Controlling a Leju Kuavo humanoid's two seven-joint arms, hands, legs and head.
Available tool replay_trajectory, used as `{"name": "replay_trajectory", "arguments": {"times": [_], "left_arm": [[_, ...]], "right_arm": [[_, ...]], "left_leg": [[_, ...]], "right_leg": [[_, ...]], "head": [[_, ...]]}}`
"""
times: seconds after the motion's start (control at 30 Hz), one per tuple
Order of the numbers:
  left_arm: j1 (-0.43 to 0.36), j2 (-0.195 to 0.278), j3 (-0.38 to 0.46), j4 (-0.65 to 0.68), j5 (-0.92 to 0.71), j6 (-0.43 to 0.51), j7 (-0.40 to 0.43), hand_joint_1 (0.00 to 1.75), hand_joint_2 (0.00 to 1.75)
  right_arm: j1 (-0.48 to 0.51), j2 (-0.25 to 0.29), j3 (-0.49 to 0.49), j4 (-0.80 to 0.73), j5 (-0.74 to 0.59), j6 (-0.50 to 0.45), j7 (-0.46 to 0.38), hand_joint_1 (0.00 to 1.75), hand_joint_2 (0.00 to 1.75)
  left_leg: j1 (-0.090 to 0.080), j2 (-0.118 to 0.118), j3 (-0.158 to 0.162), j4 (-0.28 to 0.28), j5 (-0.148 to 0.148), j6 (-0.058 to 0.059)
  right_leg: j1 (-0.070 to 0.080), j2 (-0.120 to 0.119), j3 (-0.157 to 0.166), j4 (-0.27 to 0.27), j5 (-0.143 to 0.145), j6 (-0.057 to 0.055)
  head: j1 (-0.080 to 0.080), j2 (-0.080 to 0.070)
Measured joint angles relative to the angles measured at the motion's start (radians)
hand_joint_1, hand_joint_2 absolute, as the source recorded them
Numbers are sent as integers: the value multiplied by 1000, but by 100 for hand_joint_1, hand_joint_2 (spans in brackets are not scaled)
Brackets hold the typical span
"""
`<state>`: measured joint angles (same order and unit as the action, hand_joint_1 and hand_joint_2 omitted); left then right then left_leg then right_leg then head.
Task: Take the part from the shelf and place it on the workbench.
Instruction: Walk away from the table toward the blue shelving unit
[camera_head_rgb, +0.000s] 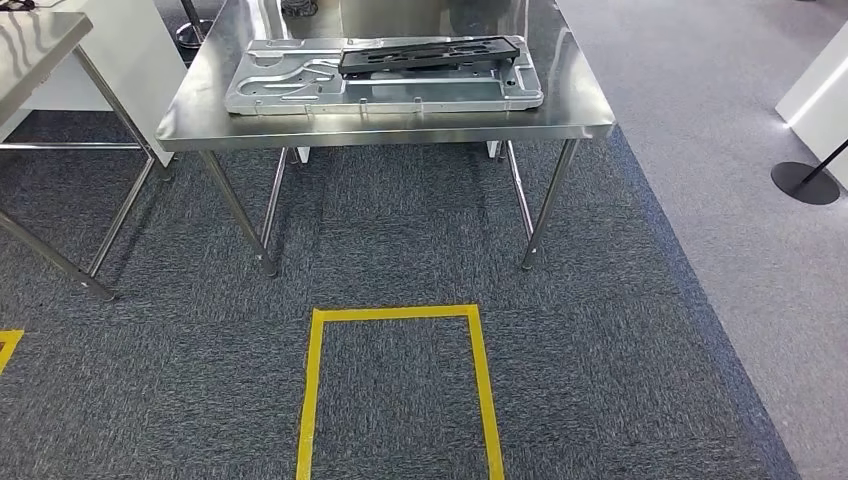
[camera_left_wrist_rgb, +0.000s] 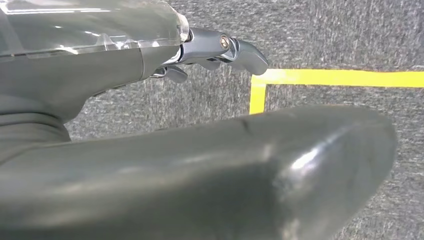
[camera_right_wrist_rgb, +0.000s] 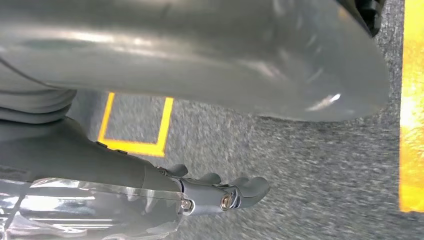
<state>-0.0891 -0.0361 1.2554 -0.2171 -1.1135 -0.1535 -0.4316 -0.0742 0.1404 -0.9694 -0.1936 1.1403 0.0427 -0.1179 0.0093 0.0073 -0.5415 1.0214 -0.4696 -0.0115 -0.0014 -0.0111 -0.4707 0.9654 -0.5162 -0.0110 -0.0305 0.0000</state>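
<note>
The part, a long black moulded piece, lies flat on top of a pressed silver metal panel on the steel desk, towards the desk's right half and well back from the near edge. Judging from that, the placing appears done: the part rests on the workbench and neither hand touches it. I see no shelf, so whether more parts wait there cannot be told.

The left hand hangs over the carpet in the left wrist view, fingers slightly curled and apart, gripping nothing. The right hand hangs likewise in the right wrist view, loose and empty, its fingers lightly bent. Both hover above grey carpet beside the yellow floor tape, which marks out a rectangle on the floor just short of the desk (probably a standing mark for the robot).

What is left, as far as I can judge, is either nothing or a return walk for another part.

Around: a second steel table stands at the far left, a white cabinet at the right edge, and a black round stanchion base on the lighter floor beside it. Nothing lies between the tape rectangle and the desk; the desk's legs are the nearest things to mind.
</note>
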Motion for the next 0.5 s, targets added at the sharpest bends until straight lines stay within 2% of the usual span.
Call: {"name": "replay_trajectory", "arguments": {"times": [0.03, 0.1, 0.17, 0.2, 0.27, 0.3, 0.33, 0.37, 0.4, 0.43, 0.47, 0.5], "left_arm": [[0, 1, 0, 0, -1, -2, -1, 0, 0], [0, 1, 0, 0, -2, -3, 3, 0, 0], [-1, 1, 0, 0, -1, -1, 12, 0, 0], [-1, 1, 0, 0, 0, 0, 14, 0, 0], [-2, -1, 0, 0, 3, 1, 17, 0, 0], [-2, -2, 0, 0, 3, 1, 17, 0, 0], [-2, -4, 0, 0, 4, 2, 17, 0, 44], [-2, -5, 0, 0, 5, 2, 18, 0, 87], [-2, -7, 0, 0, 7, 2, 18, 0, 131], [-2, -9, 1, 0, 11, 3, 18, 0, 175], [-3, -11, 1, 0, 16, 5, 18, 0, 175], [-3, -12, 1, 0, 21, 7, 18, 0, 175]], "right_arm": [[-1, 1, -6, 0, -4, -7, 16, 0, 175], [-5, 1, -17, 0, -10, -22, 49, 0, 175], [-7, 0, -29, 0, -16, -29, 65, 0, 175], [-7, -1, -35, 0, -19, -30, 69, 0, 175], [-6, -4, -47, 0, -26, -28, 72, 0, 175], [-5, -6, -52, 0, -30, -28, 73, 0, 175], [-3, -8, -57, 0, -32, -27, 73, 0, 175], [-2, -10, -61, 0, -34, -27, 74, 0, 175], [-1, -13, -65, 0, -34, -28, 72, 0, 175], [-1, -16, -67, 0, -34, -30, 69, 0, 131], [-1, -18, -69, 0, -34, -32, 65, 0, 87], [-2, -19, -70, 0, -34, -33, 60, 0, 44]], "left_leg": [[-3, -1, 10, -20, -5, 6], [-3, 0, 10, -28, -4, 18], [2, 1, 10, -37, 0, 31], [4, 1, 9, -41, 3, 37], [3, 3, 4, -41, 6, 45], [2, 4, 1, -41, 6, 47], [2, 4, 0, -39, 7, 49], [3, 3, -1, -37, 7, 49], [4, 2, -2, -33, 5, 48], [4, 1, -3, -27, 3, 45], [2, 0, -5, -19, -1, 41], [0, 0, -8, -13, -5, 37]], "right_leg": [[0, 0, -3, 2, 0, 6], [2, 0, -5, 3, 0, 17], [1, 3, -18, 32, -22, 28], [-1, 4, -39, 77, -49, 33], [-6, 7, -110, 215, -113, 40], [-9, 7, -141, 274, -131, 45], [-13, 7, -157, 301, -129, 50], [-19, 7, -152, 287, -107, 57], [-25, 6, -129, 234, -69, 63], [-32, 6, -95, 159, -30, 69], [-35, 8, -65, 92, -4, 75], [-37, 10, -45, 46, 10, 73]], "head": [[0, 0], [0, 0], [0, 0], [0, 0], [0, 0], [0, 0], [0, 0], [0, 0], [0, 0], [0, 0], [0, 0], [0, 0]]}}
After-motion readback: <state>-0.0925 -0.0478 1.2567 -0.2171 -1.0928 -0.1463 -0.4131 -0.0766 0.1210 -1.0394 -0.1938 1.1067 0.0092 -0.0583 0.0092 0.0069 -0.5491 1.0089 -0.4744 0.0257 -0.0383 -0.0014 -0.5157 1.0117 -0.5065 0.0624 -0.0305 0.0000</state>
